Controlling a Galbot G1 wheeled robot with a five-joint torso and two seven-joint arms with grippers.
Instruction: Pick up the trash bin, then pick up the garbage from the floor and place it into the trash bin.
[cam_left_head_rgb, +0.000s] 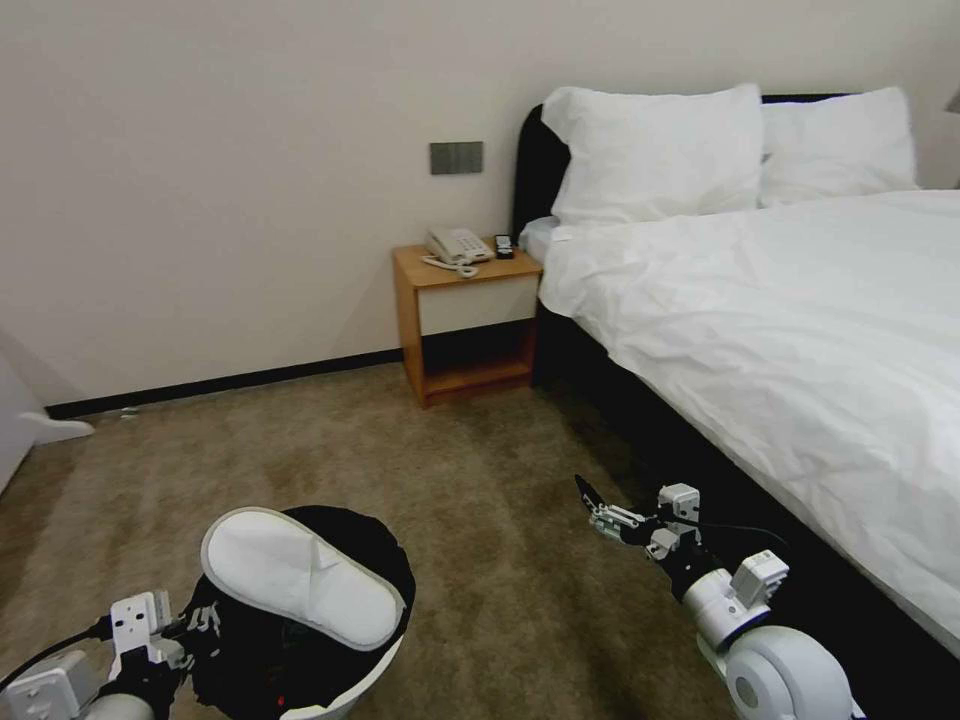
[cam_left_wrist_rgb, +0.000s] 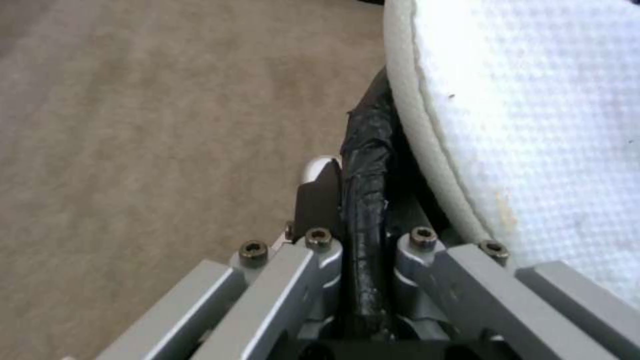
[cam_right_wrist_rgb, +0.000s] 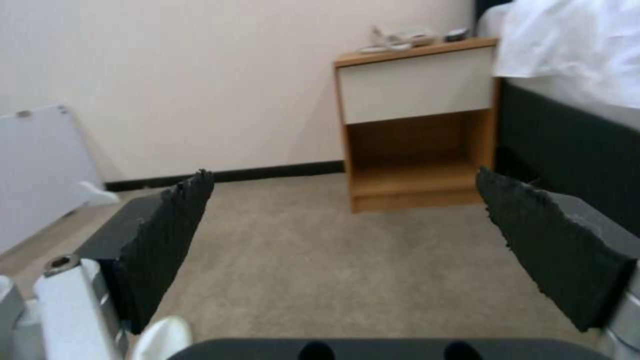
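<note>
The trash bin (cam_left_head_rgb: 372, 676), white with a black bag over its rim (cam_left_wrist_rgb: 365, 150), sits low on my left in the head view. One piece of garbage, a white slipper (cam_left_head_rgb: 300, 575), lies tilted across the bin's mouth, and the left wrist view shows its textured sole (cam_left_wrist_rgb: 533, 125) right beside the rim. My left gripper (cam_left_head_rgb: 205, 625) is shut on the bagged rim at the bin's near left side. My right gripper (cam_left_head_rgb: 598, 505) hangs open and empty over the carpet beside the bed, its black pads (cam_right_wrist_rgb: 167, 240) wide apart.
A wooden nightstand (cam_left_head_rgb: 465, 320) carrying a phone (cam_left_head_rgb: 457, 245) stands against the wall ahead. The bed (cam_left_head_rgb: 800, 320) fills the right side, close to my right arm. A white panel (cam_right_wrist_rgb: 40, 165) leans at the far left. Brown carpet (cam_left_head_rgb: 480, 500) spreads out in between.
</note>
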